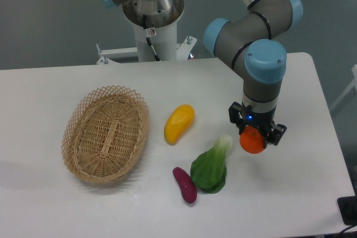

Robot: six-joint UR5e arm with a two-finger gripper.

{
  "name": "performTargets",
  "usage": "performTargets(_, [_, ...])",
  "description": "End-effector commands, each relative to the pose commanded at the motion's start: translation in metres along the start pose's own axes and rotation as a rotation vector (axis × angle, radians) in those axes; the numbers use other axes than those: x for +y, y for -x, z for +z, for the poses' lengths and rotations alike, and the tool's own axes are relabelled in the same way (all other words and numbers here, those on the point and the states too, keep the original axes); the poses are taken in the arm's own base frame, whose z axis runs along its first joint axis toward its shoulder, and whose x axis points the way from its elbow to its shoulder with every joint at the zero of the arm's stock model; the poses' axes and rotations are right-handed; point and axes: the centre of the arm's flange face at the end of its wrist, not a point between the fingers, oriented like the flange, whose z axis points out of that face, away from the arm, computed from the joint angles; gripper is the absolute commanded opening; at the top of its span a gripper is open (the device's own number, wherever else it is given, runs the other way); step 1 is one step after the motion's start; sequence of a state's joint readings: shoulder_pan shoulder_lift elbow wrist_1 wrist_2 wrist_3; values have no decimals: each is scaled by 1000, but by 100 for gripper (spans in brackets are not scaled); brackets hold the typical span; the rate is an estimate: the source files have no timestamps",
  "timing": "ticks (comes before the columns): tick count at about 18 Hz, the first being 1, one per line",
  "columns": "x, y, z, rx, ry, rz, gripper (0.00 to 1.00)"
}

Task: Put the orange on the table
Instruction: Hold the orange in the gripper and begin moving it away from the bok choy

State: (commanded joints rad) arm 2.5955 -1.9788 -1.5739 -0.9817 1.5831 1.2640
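Observation:
The orange (252,141) is a small bright orange-red ball held between the fingers of my gripper (254,136), which is shut on it. It hangs low over the white table (290,193), right of the green leafy vegetable. The orange does not touch the tabletop. The gripper's body hides the top of the fruit.
A green leafy vegetable (212,166) lies just left of the gripper. A purple eggplant (184,184) lies beside it, a yellow mango-like fruit (179,124) further back. An oval wicker basket (105,134) stands at the left. The robot base (152,20) is at the table's back edge.

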Motion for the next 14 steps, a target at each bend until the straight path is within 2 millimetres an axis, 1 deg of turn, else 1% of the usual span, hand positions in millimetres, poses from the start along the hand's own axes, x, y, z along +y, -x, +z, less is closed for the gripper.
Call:
performTargets(8, [0, -1, 1, 3, 1, -1, 40])
performTargets(14, [2, -8, 8, 20, 3, -7, 40])
